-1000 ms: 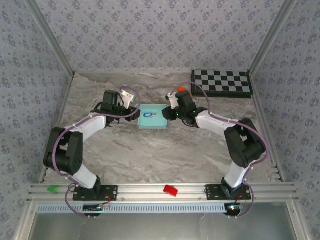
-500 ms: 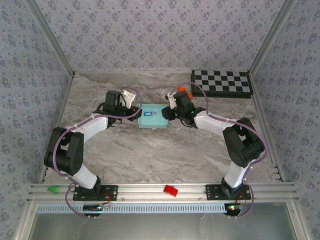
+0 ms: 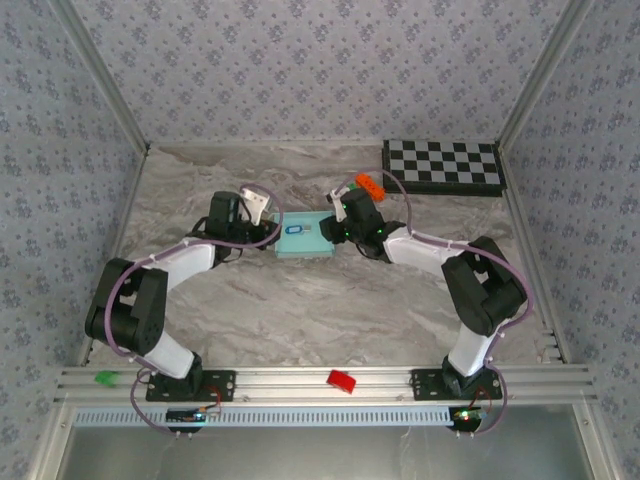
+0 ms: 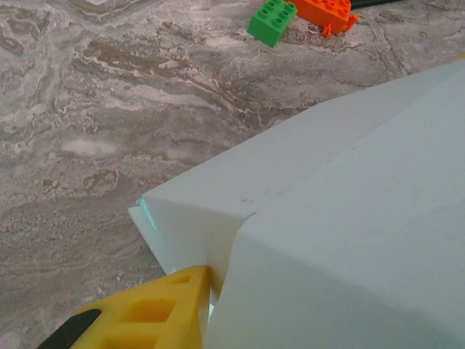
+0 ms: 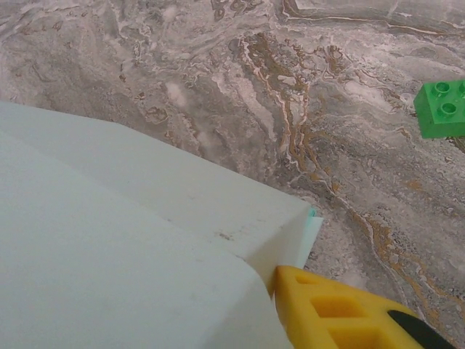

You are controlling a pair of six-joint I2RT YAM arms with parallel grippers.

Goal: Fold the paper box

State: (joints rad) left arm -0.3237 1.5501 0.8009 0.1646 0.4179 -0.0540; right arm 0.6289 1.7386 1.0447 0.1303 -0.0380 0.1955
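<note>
Across the enclosure's floor spreads the marbled grey desk (image 3: 330,310), with patterned walls on three sides. Up at 1 o'clock, against the back wall, a black-and-white checkerboard (image 3: 443,166) lies flat.

Slightly toward 12 o'clock from the desk's middle sits the paper box (image 3: 312,243), pale aqua, standing open with raised walls and a small blue-and-white object inside. Both arms bend inward to meet it. The left tool (image 3: 262,222) is at the box's 9 o'clock end and the right tool (image 3: 337,222) at its 3 o'clock end, each against the cardboard.

From the left wrist, one yellow finger (image 4: 145,316) touches the box's lower corner, where a thin aqua edge peeks out beneath the pale wall. From the right wrist, a yellow finger (image 5: 341,309) likewise touches a corner beside a thin protruding flap. The box hides the second finger in each view, so I cannot tell whether either tool is clamped on the cardboard or merely pressed against it.

An orange brick (image 3: 369,184) lies at 1 o'clock from the box, apart from it (a green brick (image 4: 272,20) sits just beside it).
</note>
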